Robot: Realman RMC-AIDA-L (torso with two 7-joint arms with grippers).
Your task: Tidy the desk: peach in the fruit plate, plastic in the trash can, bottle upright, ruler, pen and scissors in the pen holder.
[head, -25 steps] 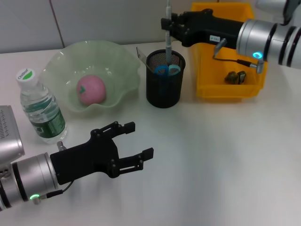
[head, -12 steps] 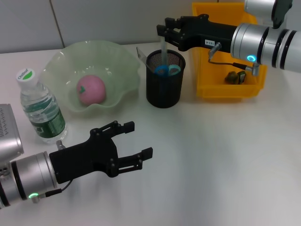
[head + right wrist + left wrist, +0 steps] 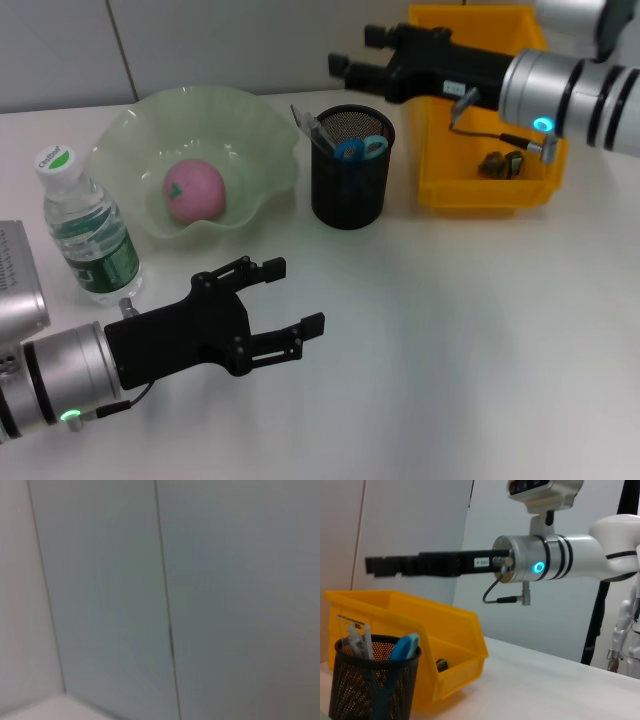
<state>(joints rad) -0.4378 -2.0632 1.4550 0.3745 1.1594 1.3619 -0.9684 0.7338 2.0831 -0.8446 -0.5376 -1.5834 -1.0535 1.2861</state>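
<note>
The right gripper [image 3: 352,55] hangs empty, fingers apart, above the mesh pen holder [image 3: 351,168], where blue-handled scissors [image 3: 360,148], ruler [image 3: 305,122] and pen [image 3: 366,645] stand. The left wrist view alone shows the pen; the right wrist view shows only wall. The left gripper [image 3: 288,300] hovers spread wide over the desk [image 3: 480,330], near the upright bottle [image 3: 85,228] and the peach [image 3: 193,190] in the fruit plate [image 3: 250,130].

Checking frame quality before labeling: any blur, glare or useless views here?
Head view: sharp, even light, soft shadows under the pen holder and the left gripper; mild sheen on the fruit plate. Left wrist view: pen holder and trash can clear, right gripper dark against the wall. Right wrist view: only blank wall panels, soft, nothing of the task visible.
</note>
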